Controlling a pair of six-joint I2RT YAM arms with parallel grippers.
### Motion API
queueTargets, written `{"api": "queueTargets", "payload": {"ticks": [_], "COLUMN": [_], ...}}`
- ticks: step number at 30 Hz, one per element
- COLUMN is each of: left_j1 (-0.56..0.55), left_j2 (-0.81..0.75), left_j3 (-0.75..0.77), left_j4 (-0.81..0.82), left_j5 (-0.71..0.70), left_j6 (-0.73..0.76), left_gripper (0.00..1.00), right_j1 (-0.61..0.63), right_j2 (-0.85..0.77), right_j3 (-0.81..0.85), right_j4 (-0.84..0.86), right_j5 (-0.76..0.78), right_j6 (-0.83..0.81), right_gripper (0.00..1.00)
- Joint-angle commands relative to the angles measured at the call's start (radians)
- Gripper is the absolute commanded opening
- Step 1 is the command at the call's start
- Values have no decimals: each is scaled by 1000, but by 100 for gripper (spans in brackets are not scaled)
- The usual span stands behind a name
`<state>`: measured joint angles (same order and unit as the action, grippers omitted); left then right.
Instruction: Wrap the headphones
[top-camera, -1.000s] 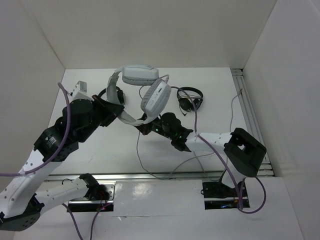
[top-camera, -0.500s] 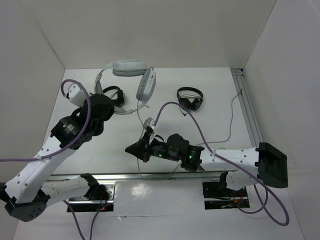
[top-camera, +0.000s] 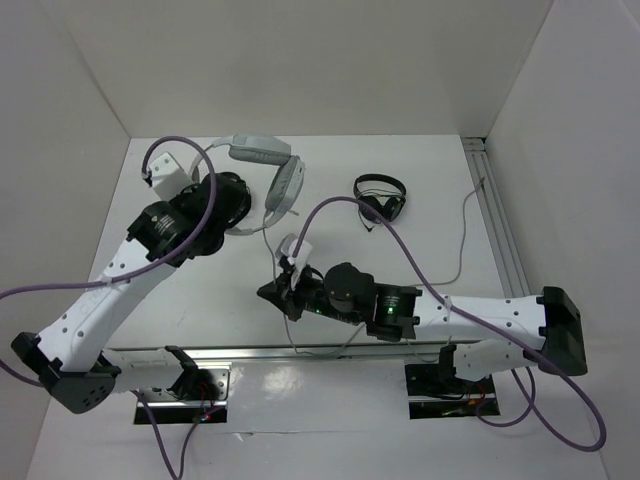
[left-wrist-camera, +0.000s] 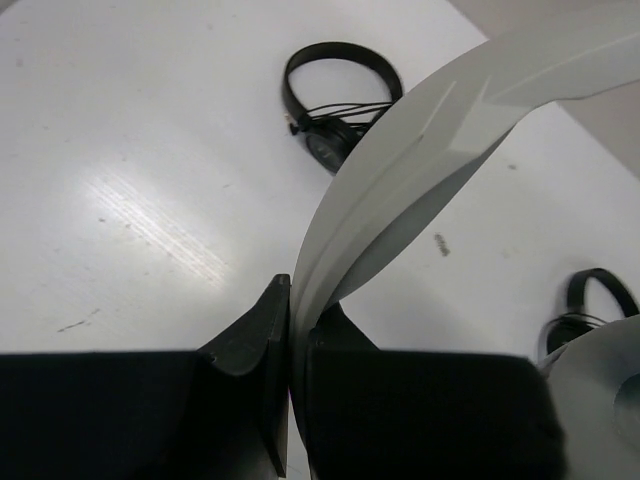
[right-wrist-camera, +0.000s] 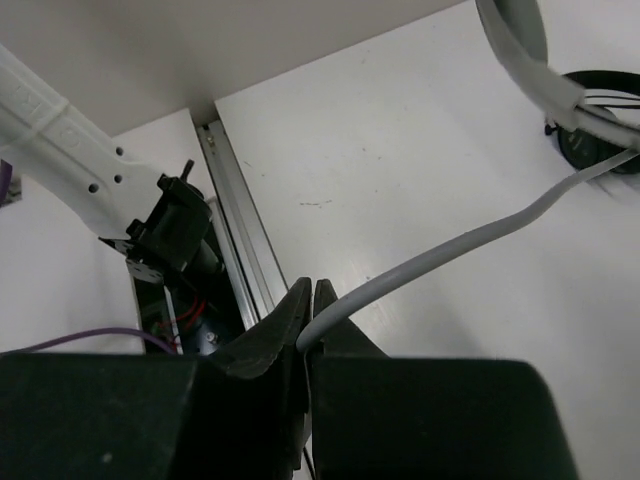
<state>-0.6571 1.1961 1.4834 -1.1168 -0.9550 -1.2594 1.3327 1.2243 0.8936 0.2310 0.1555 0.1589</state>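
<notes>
The white headphones are held off the table at the back left, one oblong earcup hanging. My left gripper is shut on the headband, which in the left wrist view rises from between the fingers of that gripper. The thin grey cable runs from the earcup down to my right gripper, which is shut on it above the table's front part. In the right wrist view the cable leaves that gripper towards the upper right.
A small black headphone lies at the back centre-right; another lies near the left gripper. Slack cable trails over the metal rail at the front edge. A grey wire runs along the right rail. White walls enclose the table.
My right gripper has drawn the cable from beside the earcup towards the front. My left arm has swung the headphones left, then slightly forward, the earcup now hanging lower.
</notes>
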Motion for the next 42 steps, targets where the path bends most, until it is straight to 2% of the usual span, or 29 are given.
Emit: {"api": "queueTargets", "payload": {"ticks": [1, 4, 6, 7, 8, 9, 11, 13, 14, 16, 17, 19, 20, 24, 27, 32, 37, 42], "left_j1": [34, 57, 80, 80, 91, 91, 91, 91, 91, 91, 91, 91, 79, 15, -18, -58, -79, -119], "left_j2": [57, 106, 128, 128, 128, 137, 137, 146, 146, 132, 120, 120, 108, 86, 74, 19, -61, -116], "left_j3": [86, 107, 94, 68, 54, 37, -4, -66, -92, -170, -192, -221, -242, -265, -275, -311, -342, -365], "left_j4": [-52, -97, -97, -45, -23, 15, 66, 135, 161, 215, 235, 262, 271, 281, 281, 258, 270, 270], "left_j5": [-56, -35, -13, 14, 30, 51, 116, 206, 237, 292, 335, 373, 412, 433, 444, 444, 498, 530], "left_j6": [14, 70, 130, 173, 204, 298, 345, 443, 498, 541, 554, 578, 589, 626, 649, 693, 741, 789], "left_gripper": [0, 0, 0, 0, 0, 0, 0, 0, 0, 0, 0, 0, 0, 0, 0, 0, 0, 0], "right_j1": [17, 28, 60, 74, 86, 106, 118, 131, 131, 131, 140, 140, 140, 105, 45, -108, -277, -418], "right_j2": [15, 26, 46, 55, 64, 75, 113, 153, 153, 164, 149, 109, 94, 21, 0, 0, 20, 90], "right_j3": [149, 232, 284, 303, 338, 353, 396, 410, 401, 374, 329, 286, 272, 275, 300, 349, 421, 476], "right_j4": [-271, -416, -473, -522, -545, -564, -617, -618, -589, -520, -405, -278, -204, -171, -144, -150, -234, -289], "right_j5": [6, 31, 152, 218, 359, 434, 629, 780, 915, 1002, 1036, 1092, 1092, 971, 915, 822, 609, 458], "right_j6": [-143, -243, -281, -291, -308, -317, -340, -384, -430, -490, -524, -619, -634, -628, -628, -637, -540, -486], "right_gripper": [2, 2, 2, 2, 2, 2, 2, 1, 0, 0, 0, 7, 10, 14, 14, 26, 26, 18]}}
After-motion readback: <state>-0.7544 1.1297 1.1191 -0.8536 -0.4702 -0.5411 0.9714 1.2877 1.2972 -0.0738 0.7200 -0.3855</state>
